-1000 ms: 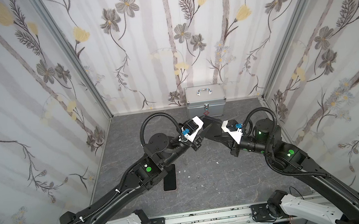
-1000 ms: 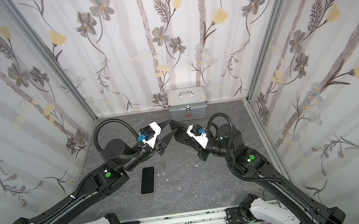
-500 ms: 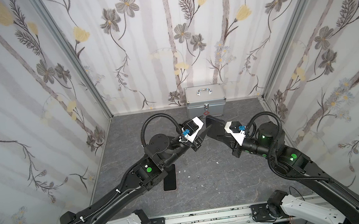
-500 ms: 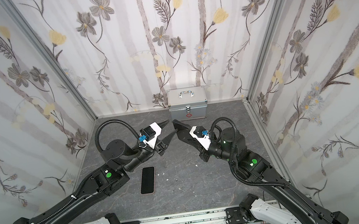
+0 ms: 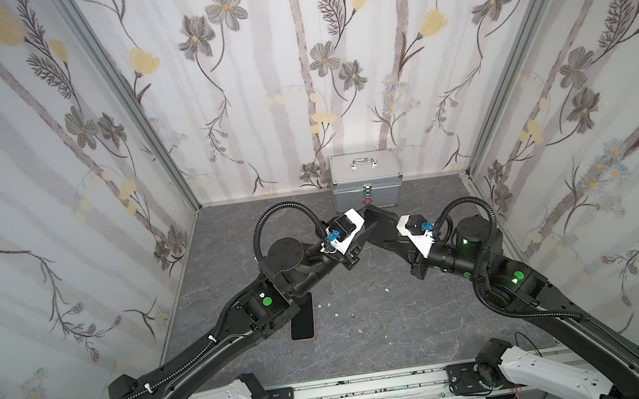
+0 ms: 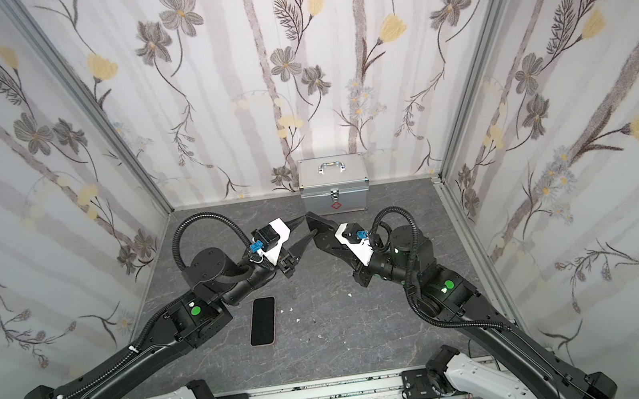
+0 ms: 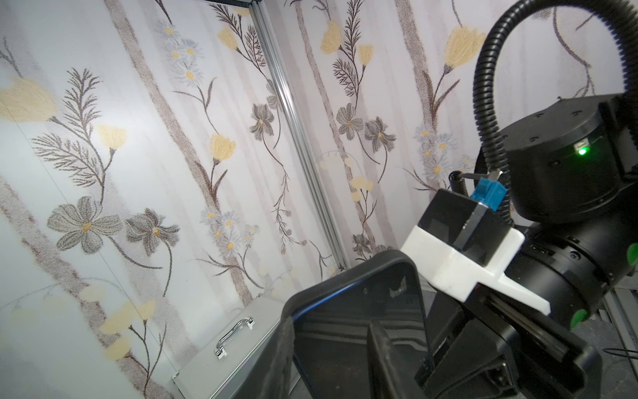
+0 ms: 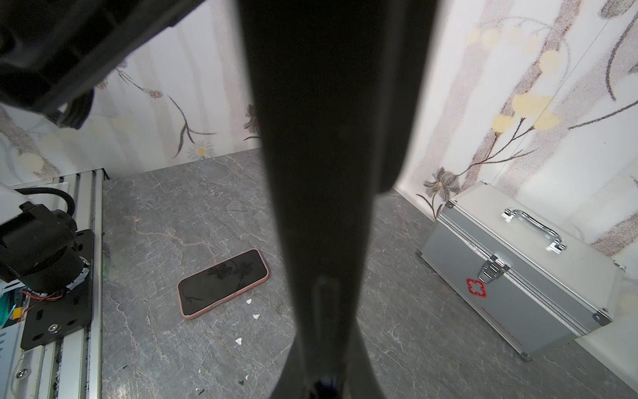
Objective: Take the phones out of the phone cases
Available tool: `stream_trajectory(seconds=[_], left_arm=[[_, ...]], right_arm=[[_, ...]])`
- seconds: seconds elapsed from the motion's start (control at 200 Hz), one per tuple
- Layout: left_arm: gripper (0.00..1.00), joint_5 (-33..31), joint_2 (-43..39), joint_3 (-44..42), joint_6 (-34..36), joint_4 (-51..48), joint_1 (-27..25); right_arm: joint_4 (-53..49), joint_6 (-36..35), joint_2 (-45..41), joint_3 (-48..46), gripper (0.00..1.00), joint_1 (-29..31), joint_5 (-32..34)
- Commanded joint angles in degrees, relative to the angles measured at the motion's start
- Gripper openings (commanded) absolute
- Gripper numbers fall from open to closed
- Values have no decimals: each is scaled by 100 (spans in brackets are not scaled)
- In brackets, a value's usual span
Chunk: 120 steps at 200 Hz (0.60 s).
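Change since a second ago is slight: the pink-rimmed phone [image 6: 262, 321] with its dark glass screen is still lying face up on the same spot, already out of its case. Both arms are staying raised tip to tip, the right one sitting only a touch farther toward its own side. The right gripper [image 6: 333, 246] is clamping tight on the black phone case [image 6: 319, 225] and holding it tilted in the air. The left gripper [image 6: 308, 228] is standing partly open at the case's edge. In the left wrist view one finger [image 7: 381, 349] is lying across the case's hollow inside and the other is sitting just outside its rim; whether either is pressing on it I cannot tell. The phone is resting beside the left arm, well apart from the case.

The grey marbled tabletop [image 6: 328, 346] is carrying a few white crumbs [image 8: 238, 341] near the phone. A silver aluminium box [image 6: 333, 190] with a handle and a red cross is standing against the back wall. Pale floral wallpaper [image 5: 292, 65] is covering all three walls, and a slotted metal rail [image 6: 314, 394] is running along the near edge.
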Motion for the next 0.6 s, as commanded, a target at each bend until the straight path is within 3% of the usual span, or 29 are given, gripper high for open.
stream_trajectory(seconds=[0.0, 0.595], left_arm=[[38, -29, 15, -25, 37, 188, 3], [46, -131, -11, -18, 33, 217, 2]], right_arm=[[404, 17, -5, 41, 0, 10, -163], [352, 25, 24, 22, 0, 19, -169]])
